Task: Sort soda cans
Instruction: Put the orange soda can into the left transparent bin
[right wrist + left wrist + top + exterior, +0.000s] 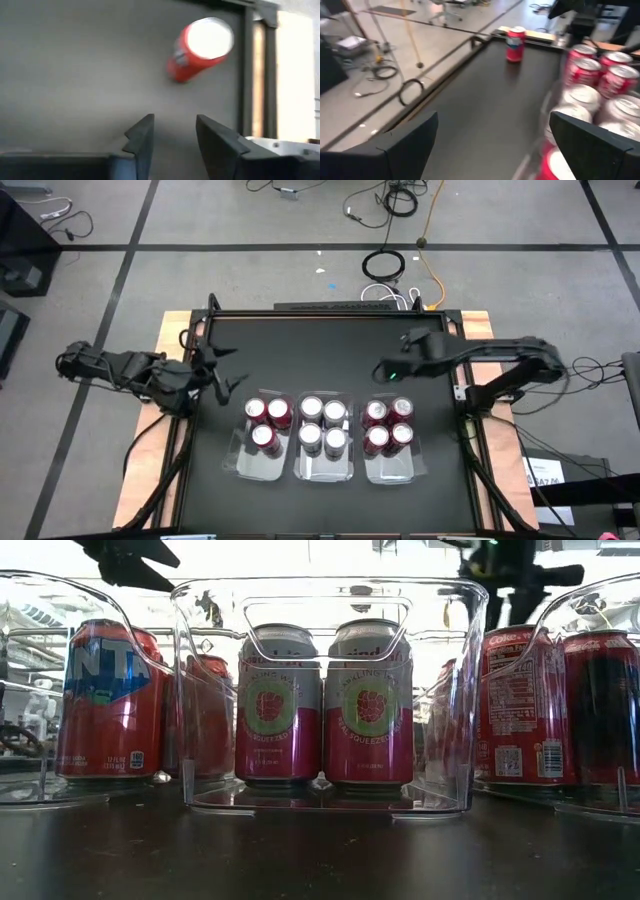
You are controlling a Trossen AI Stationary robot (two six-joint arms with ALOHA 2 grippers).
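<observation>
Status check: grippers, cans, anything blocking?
Left gripper open, empty, beside the left tray. Right gripper open, empty, over a loose red can. Eleven cans trayed. Nothing blocking.

"NTA" on left can [108, 700], "Coke" on right can [518, 705]

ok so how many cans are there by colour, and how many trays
red cans: 8 (7 in trays, plus 1 loose can standing on the table)
silver-and-pink cans: 4
clear trays: 3
total: 12 cans, 3 trays
</observation>
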